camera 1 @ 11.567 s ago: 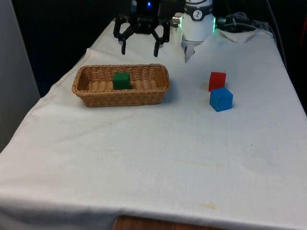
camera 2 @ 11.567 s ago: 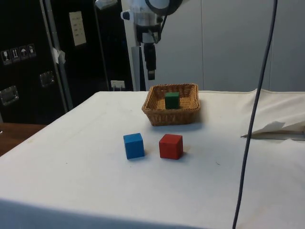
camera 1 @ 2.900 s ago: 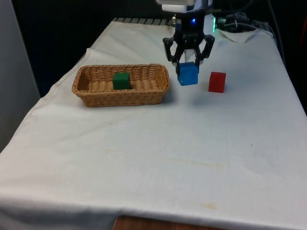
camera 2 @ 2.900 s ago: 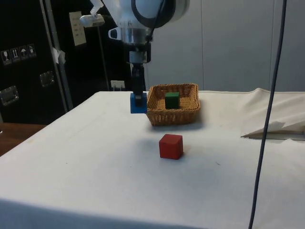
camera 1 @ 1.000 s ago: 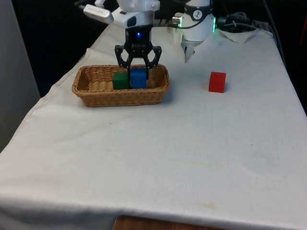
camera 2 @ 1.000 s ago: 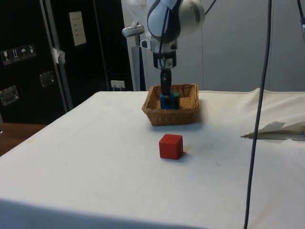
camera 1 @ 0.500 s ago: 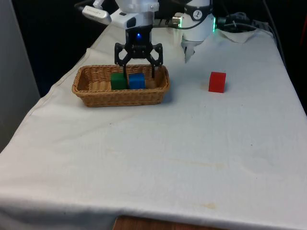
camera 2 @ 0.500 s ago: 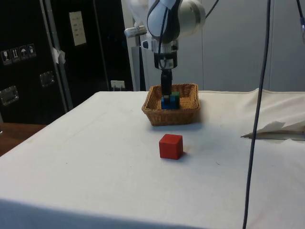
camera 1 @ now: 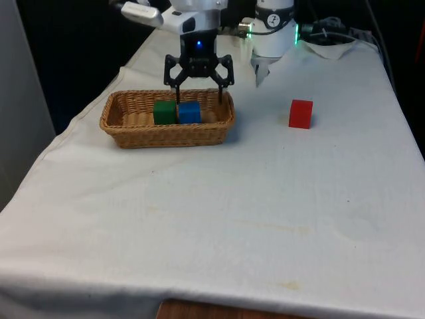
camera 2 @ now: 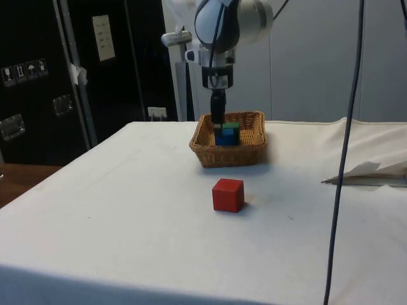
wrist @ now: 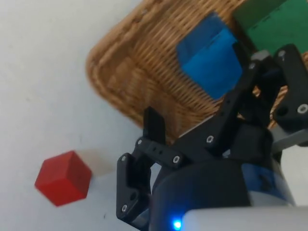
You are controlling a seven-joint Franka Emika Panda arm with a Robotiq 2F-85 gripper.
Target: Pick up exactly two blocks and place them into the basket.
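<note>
Although the gripper (camera 1: 198,100) hangs over the basket (camera 1: 136,135), its fingers stand wide apart and hold nothing; the blue block (camera 1: 190,112) sits on the basket floor directly beneath, clear of both fingertips. The green block (camera 1: 164,111) rests against the blue one on the side toward the front view's left, so the two lie side by side around the middle of the basket. The side view places the gripper (camera 2: 217,114) just above the wicker rim, with the blue block (camera 2: 223,136) and green block (camera 2: 231,129) below it.

Judged from this layout, the count of two is met and no further pick is called for. The relation that governs the coming move is vertical: the blocks lie straight down from the open fingers, so the way out is straight up. The finger toward the front view's right stands close to the basket's end wall; a sideways departure at this height risks catching the rim and dragging the basket.

The red block (camera 1: 300,113) stands alone on the cloth, well apart from the basket toward the front view's right, and should stay there. The wrist view shows the same red block (wrist: 63,177) outside the basket's curved wall (wrist: 126,84). Open cloth surrounds the basket on all sides, so a lifted arm has ample room to retire.
</note>
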